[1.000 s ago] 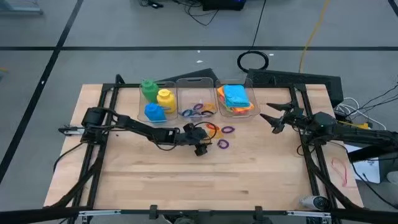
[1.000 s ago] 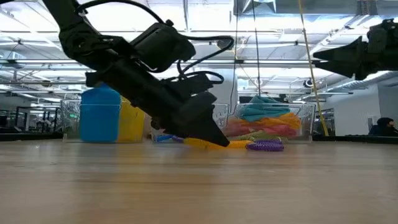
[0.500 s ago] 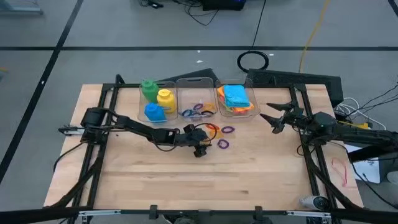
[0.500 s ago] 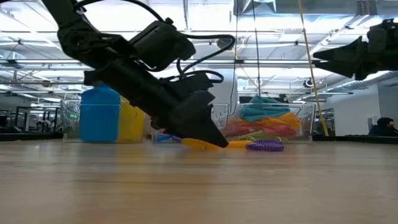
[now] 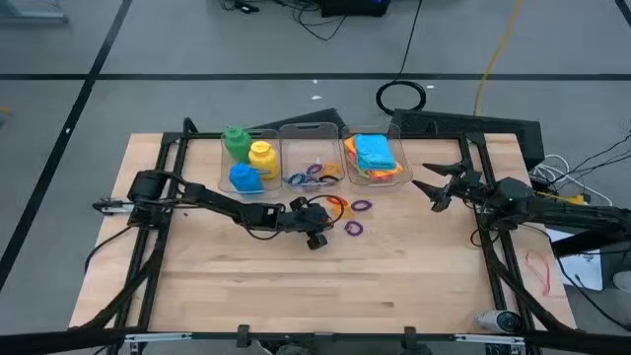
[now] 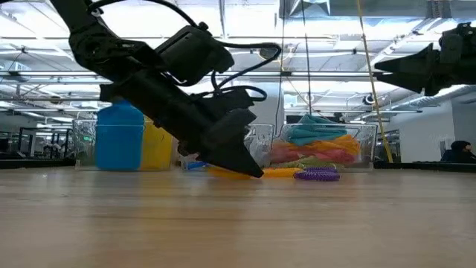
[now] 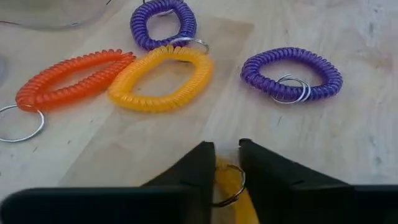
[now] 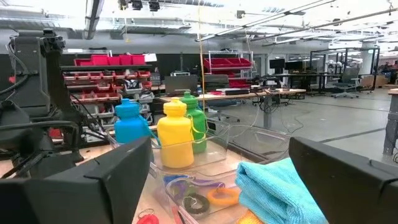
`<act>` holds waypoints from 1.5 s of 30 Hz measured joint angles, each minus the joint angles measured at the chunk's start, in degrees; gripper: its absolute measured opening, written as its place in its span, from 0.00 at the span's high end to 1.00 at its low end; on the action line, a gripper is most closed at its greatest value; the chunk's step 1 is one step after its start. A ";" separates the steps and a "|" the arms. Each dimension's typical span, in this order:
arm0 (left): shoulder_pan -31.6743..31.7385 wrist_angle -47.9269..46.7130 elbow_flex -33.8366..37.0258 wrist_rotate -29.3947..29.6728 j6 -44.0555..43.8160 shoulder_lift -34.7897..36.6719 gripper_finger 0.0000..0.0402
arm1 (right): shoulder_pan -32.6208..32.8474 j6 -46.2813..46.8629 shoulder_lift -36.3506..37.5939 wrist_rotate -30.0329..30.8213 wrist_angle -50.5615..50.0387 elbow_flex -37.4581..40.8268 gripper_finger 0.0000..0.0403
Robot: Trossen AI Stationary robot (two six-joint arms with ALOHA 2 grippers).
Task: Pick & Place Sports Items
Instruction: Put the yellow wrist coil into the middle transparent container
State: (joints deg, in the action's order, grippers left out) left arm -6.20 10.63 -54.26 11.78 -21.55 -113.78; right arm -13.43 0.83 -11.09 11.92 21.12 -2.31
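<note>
My left gripper (image 5: 317,237) is low over the table's middle, shut on a yellow coil ring (image 7: 229,179). Just past it an orange ring (image 7: 68,78), a yellow ring (image 7: 161,78) and two purple rings (image 7: 163,22) (image 7: 292,73) lie flat on the wood. Green, yellow and blue bottles (image 5: 246,163) stand in the left clear bin. More rings (image 5: 313,176) lie in the middle bin. Folded cloths (image 5: 375,156) fill the right bin. My right gripper (image 5: 431,187) is open and empty, raised at the table's right. My left gripper pinches the yellow coil ring (image 7: 227,175) between its two fingertips, beside the ring's small metal loop (image 7: 231,186). The fingers (image 6: 249,165) slant down from the table's left. The ring (image 6: 227,173) sits at table level under the fingertips.
The three clear bins (image 5: 314,128) stand in a row at the table's far edge. Dark arm frames (image 5: 163,227) (image 5: 493,247) run along the left and right sides. Bare wood (image 5: 325,296) lies toward the near edge.
My left gripper has drawn back a little toward the table's left, staying low and shut. The yellow ring has slid with it along the table, away from the loose rings.
</note>
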 joint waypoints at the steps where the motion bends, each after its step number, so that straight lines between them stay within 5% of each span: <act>1: 0.00 0.02 0.00 -0.01 0.01 0.00 0.88 | 0.00 0.01 -0.02 0.00 0.01 0.00 0.28; 5: 0.31 0.36 -0.02 -0.07 0.07 0.02 0.99 | -0.01 -0.01 0.00 0.00 -0.01 0.00 0.28; 12: 1.09 7.51 0.22 -7.07 0.33 -0.15 0.98 | -0.02 -0.01 -0.02 0.01 -0.03 -0.02 0.28; 18: 1.06 12.74 0.35 -7.25 3.40 3.58 0.99 | -0.01 -0.01 -0.01 0.00 0.00 -0.04 0.28; 24: 1.12 13.08 0.28 -0.69 8.90 11.34 0.99 | -0.02 0.00 -0.01 0.00 -0.01 -0.04 0.28; 34: 3.91 13.51 0.17 20.72 21.08 22.75 0.98 | 0.00 0.01 -0.02 0.00 -0.01 -0.04 0.28; 45: 15.28 12.18 0.07 22.78 9.78 21.10 0.96 | -0.01 0.01 0.00 0.02 -0.01 -0.02 0.28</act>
State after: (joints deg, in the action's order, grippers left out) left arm 9.08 22.81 -54.19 34.57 -11.77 -92.67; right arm -13.44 0.84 -11.09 11.94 21.10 -2.32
